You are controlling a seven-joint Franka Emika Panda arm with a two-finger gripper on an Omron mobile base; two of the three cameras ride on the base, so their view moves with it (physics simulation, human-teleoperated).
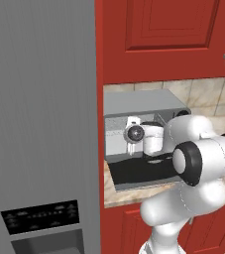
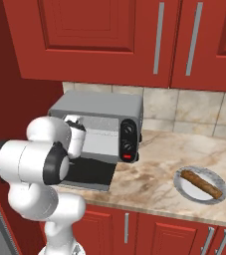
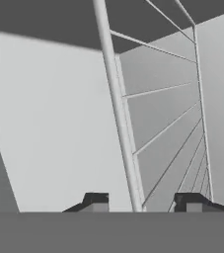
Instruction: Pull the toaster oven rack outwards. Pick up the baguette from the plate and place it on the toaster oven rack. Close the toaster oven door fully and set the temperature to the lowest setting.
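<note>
The toaster oven point(image 2: 97, 105) stands on the counter against the left wall, with its two knobs and red button point(image 2: 128, 157) on the right side. Its dark glass door point(image 1: 139, 171) lies open and flat in front of the cavity. My arm reaches over the door into the cavity. In the hand view the gripper point(image 3: 143, 202) is open, and the rack's front wire bar point(image 3: 118, 108) runs between the two fingertips. The rack's thin cross wires fan away beyond it. The baguette point(image 2: 201, 183) lies on the plate point(image 2: 186, 189), far to the right of the oven.
The tall grey fridge point(image 1: 39, 124) stands close on the oven's left. Red upper cabinets point(image 2: 109, 40) hang above the oven, and red lower cabinets point(image 2: 149, 231) sit below. Marbled counter point(image 2: 154, 164) stretches between the oven and the plate.
</note>
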